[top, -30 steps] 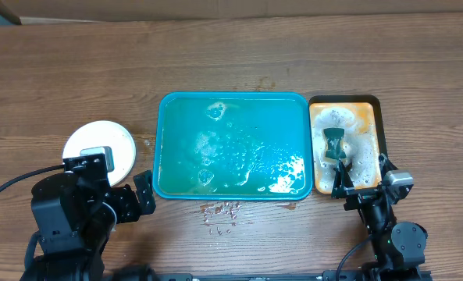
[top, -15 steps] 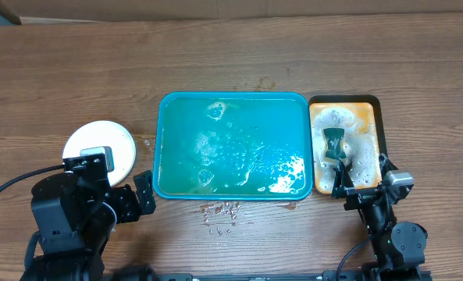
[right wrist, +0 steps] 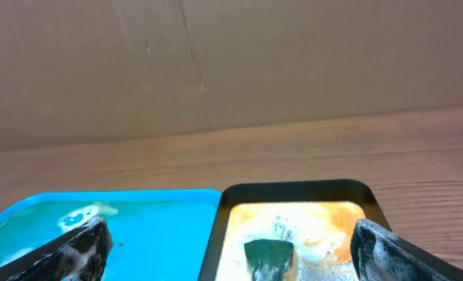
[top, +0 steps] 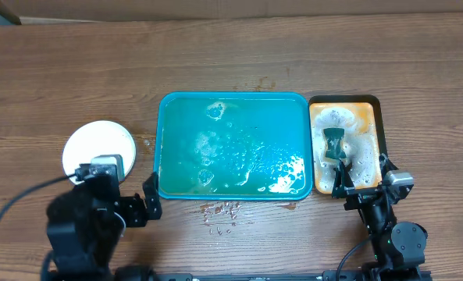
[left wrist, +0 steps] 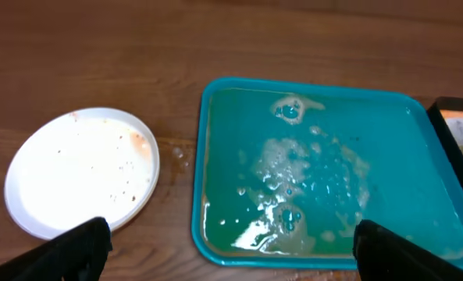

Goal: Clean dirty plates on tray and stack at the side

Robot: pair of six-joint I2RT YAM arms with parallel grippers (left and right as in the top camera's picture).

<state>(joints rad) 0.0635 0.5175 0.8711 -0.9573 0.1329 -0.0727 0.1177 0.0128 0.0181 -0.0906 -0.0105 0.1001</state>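
A white plate (top: 98, 142) lies on the table left of the tray, its near edge under my left arm. In the left wrist view the plate (left wrist: 79, 172) shows faint orange smears and specks. The teal tray (top: 231, 97) holds only soapy water and foam, seen close in the left wrist view (left wrist: 387, 156). My left gripper (top: 148, 197) hovers open and empty at the tray's near-left corner, both dark fingers spread wide (left wrist: 231, 261). My right gripper (top: 342, 179) stands open over the near end of the small tray, foam on its fingers (right wrist: 75, 251).
A black-rimmed orange tray (top: 375, 101) sits right of the teal tray, with a green sponge (top: 333, 144) lying in suds. Water drops (top: 223, 211) are spilled on the wood in front of the teal tray. A cardboard wall (right wrist: 231, 62) rises behind the table.
My left arm has turned a little and shifted a little right, uncovering more of the white plate. The right arm has not moved.
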